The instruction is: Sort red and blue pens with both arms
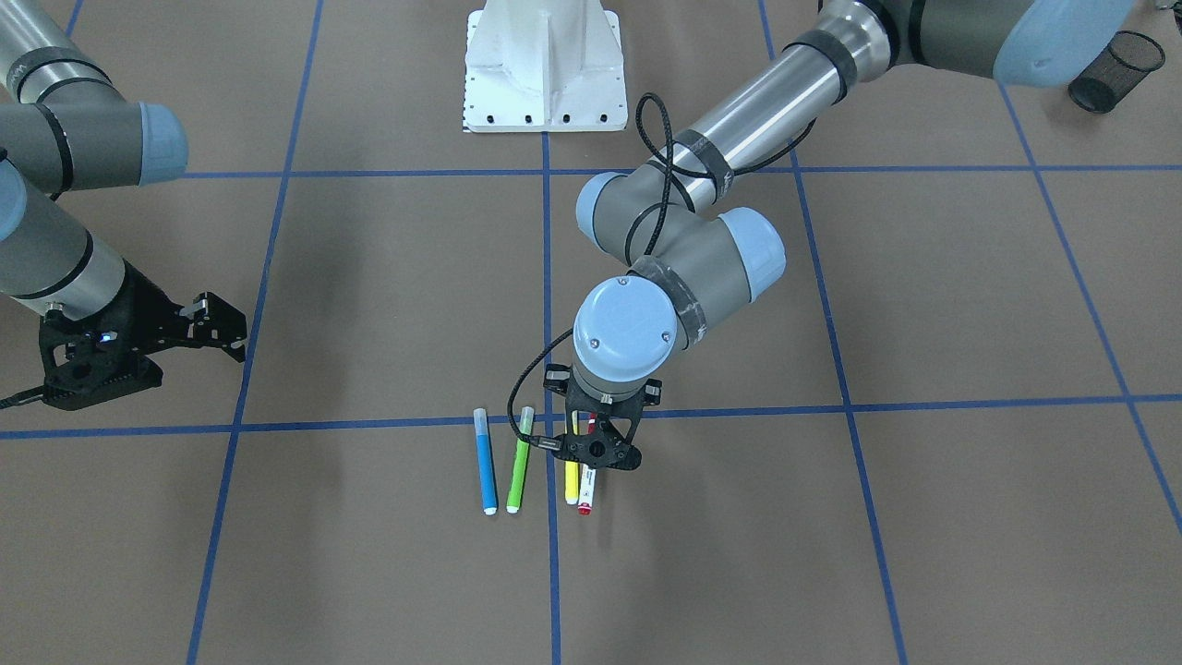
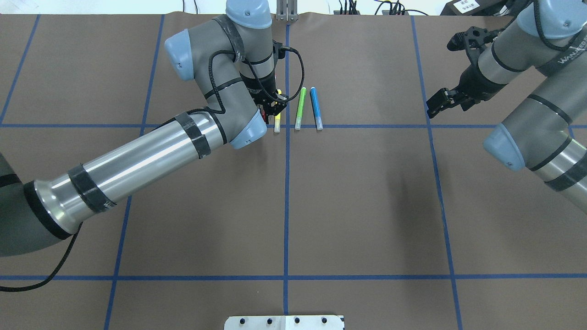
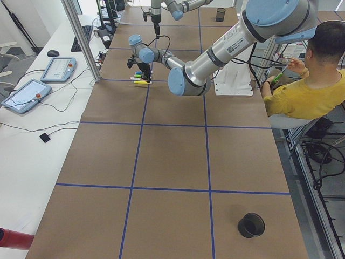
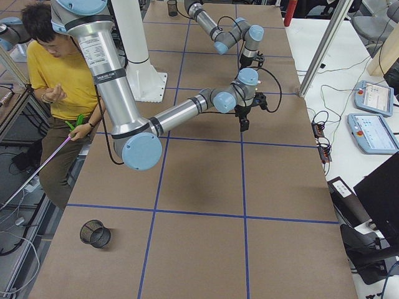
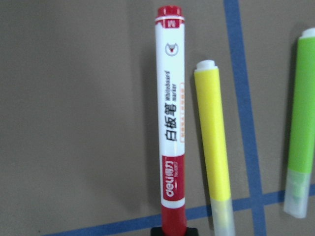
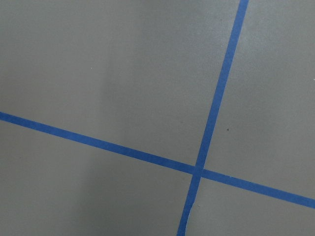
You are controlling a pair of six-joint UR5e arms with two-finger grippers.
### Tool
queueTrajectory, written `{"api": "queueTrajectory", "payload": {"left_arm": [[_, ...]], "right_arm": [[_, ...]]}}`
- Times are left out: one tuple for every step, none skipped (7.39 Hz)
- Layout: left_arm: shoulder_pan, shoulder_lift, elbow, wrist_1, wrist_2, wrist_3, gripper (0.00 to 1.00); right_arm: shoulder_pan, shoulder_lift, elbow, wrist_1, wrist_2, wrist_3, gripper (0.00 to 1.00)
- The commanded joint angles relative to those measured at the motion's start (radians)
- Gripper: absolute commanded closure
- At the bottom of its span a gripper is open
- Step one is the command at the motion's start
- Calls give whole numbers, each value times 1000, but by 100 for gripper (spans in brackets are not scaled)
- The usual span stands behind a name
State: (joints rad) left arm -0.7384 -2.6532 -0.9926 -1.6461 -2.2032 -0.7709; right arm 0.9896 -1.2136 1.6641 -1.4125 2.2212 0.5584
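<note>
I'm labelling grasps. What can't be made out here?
Left gripper, hold on red marker: front-facing, its own body covers the jaws; left wrist view's bottom edge cuts them off.
Overhead: the left arm hides most of the red marker.
Left wrist view: the blue marker lies outside it.

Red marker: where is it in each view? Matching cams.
Front: red marker lower centre, partly under left arm.
Overhead: top centre, almost all hidden by that arm.
Exterior left: too small to tell.
Exterior right: cannot make it out.
Left wrist: centre, top to bottom.
Right wrist: not in it.
Landmark: yellow marker right beside it.
</note>
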Motion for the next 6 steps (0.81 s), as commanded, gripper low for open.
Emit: {"api": "queueTrajectory", "payload": {"left_arm": [[-1,103,-230,141,-29,10,100],[-1,171,-367,219,-27,13,100],[-3,261,-515,294,-27,27,100],[-3,350,-672,412,-26,86,100],[-13,416,-811,556,-18,161,100],[-39,488,-951,668,-13,244,100]], "right_arm": [[1,-3,0,0,0,0,1],[1,-3,0,0,0,0,1],[1,-4,0,0,0,0,1],[1,-4,0,1,0,0,1],[1,-6,0,1,0,0,1],[1,-6,0,1,0,0,1]]}}
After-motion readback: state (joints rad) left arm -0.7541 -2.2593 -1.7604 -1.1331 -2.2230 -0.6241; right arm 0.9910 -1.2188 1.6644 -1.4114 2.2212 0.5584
